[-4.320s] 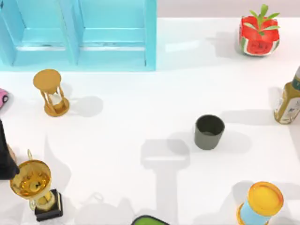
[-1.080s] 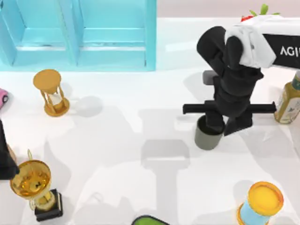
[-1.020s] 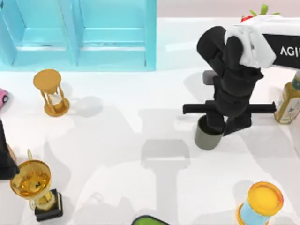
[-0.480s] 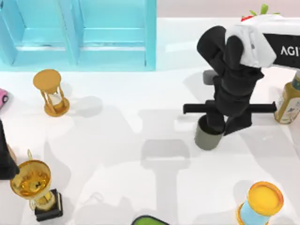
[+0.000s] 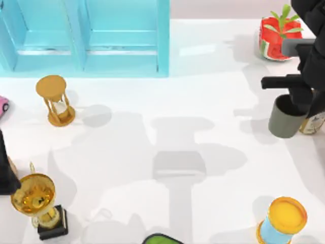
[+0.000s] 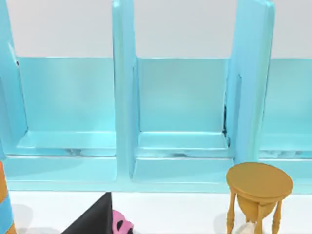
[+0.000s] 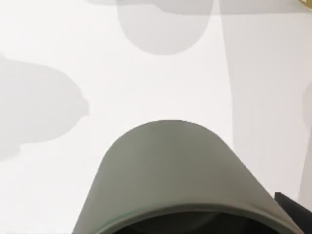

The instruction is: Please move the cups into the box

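A dark grey cup (image 5: pixel 284 119) hangs off the table near the right edge, with my right gripper (image 5: pixel 303 104) shut on its rim. In the right wrist view the cup's wall (image 7: pixel 170 175) sits close under the camera, with one dark fingertip (image 7: pixel 294 208) beside it. The light blue box (image 5: pixel 86 35) stands at the back left, far from the cup, and its open compartments (image 6: pixel 183 102) face the left wrist camera. My left arm (image 5: pixel 5 170) is parked at the table's left edge.
A golden hourglass (image 5: pixel 55 99) stands in front of the box. A golden trophy (image 5: pixel 38 203) is at the front left and a yellow-lidded blue can (image 5: pixel 283 219) at the front right. A watermelon planter (image 5: pixel 279 38) and a bottle (image 5: pixel 315 122) flank the held cup.
The right gripper has lifted the cup from the table's middle right and carried it toward the right edge. The left arm has stayed still.
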Available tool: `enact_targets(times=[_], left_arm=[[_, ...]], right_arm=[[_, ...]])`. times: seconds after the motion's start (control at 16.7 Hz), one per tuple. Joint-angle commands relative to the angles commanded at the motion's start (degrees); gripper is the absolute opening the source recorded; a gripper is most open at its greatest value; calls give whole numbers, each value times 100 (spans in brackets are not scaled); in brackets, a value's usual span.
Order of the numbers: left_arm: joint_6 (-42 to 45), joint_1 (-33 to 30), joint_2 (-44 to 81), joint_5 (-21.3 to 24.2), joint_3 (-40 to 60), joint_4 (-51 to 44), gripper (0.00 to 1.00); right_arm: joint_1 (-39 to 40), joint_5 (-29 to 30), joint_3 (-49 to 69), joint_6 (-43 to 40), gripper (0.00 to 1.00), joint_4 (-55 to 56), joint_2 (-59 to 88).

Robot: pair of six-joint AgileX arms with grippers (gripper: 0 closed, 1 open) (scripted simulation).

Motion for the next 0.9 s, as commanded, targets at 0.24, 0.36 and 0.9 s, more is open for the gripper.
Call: enact_targets(times=[0.24, 0.36, 0.9], left_arm=[[0, 0, 0, 0, 0, 0, 100], [0, 0, 0, 0, 0, 0, 100], [0, 0, 0, 0, 0, 0, 100]], right_arm=[[-118, 5, 59, -120, 0, -124, -113], [-106, 14, 45, -124, 0, -122, -93], [-2685, -90, 266, -2482, 0, -1157, -346]])
